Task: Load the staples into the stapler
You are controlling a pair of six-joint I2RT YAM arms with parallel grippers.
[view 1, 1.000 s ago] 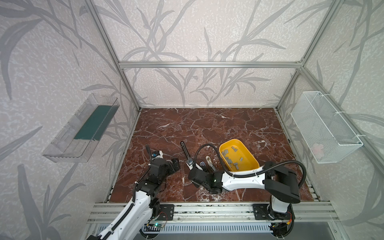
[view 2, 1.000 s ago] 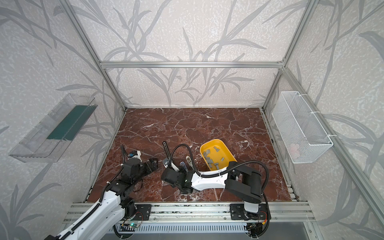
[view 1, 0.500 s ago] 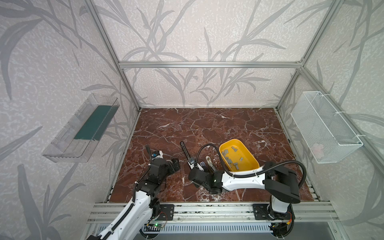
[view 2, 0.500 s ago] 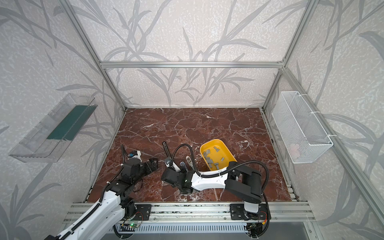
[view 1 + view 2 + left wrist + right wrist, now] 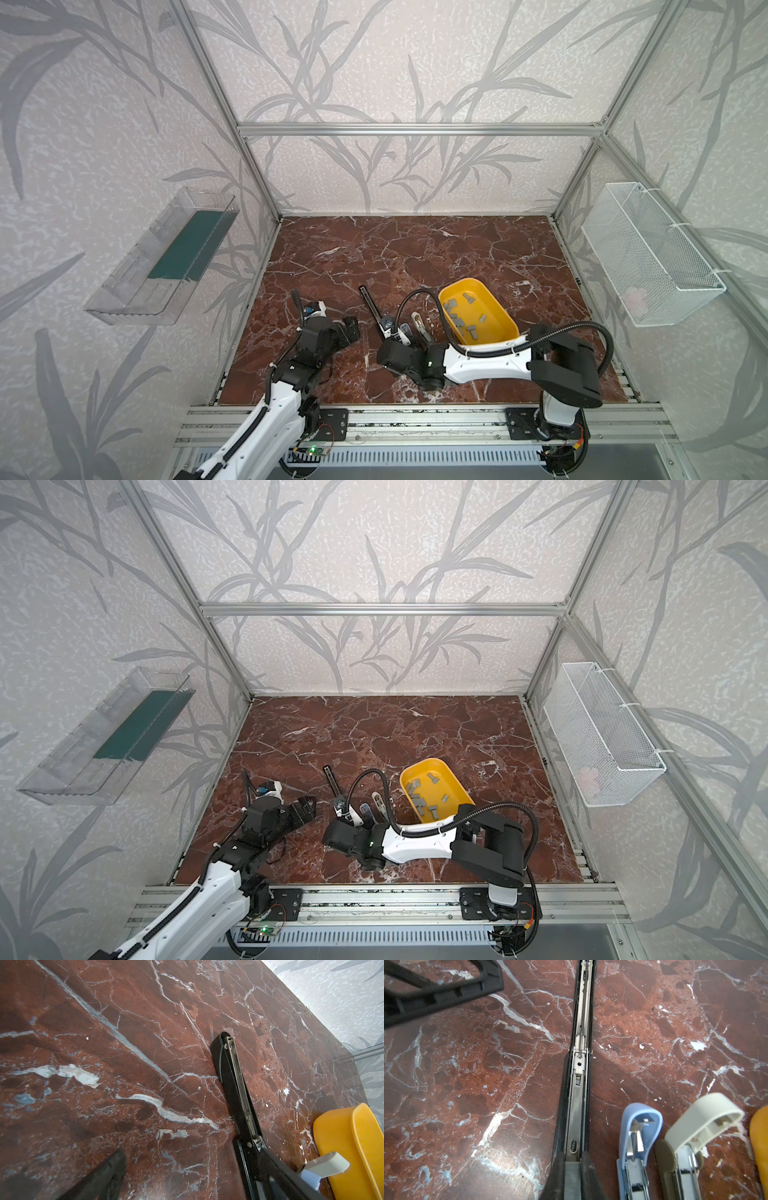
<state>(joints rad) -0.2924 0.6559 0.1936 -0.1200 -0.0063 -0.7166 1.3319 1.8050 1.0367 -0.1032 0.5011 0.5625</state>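
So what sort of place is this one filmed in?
Probably a purpose-built robot test cell rather than a real office: an aluminium frame holds leaf-patterned wall panels around a marble-look tabletop, and a left arm and right arm are mounted on a front rail.

black stapler [image 5: 578, 1105]: no legible text
blue stapler [image 5: 641, 1114]: none legible
grey stapler [image 5: 704, 1113]: none legible
yellow tray [image 5: 492, 303]: none legible
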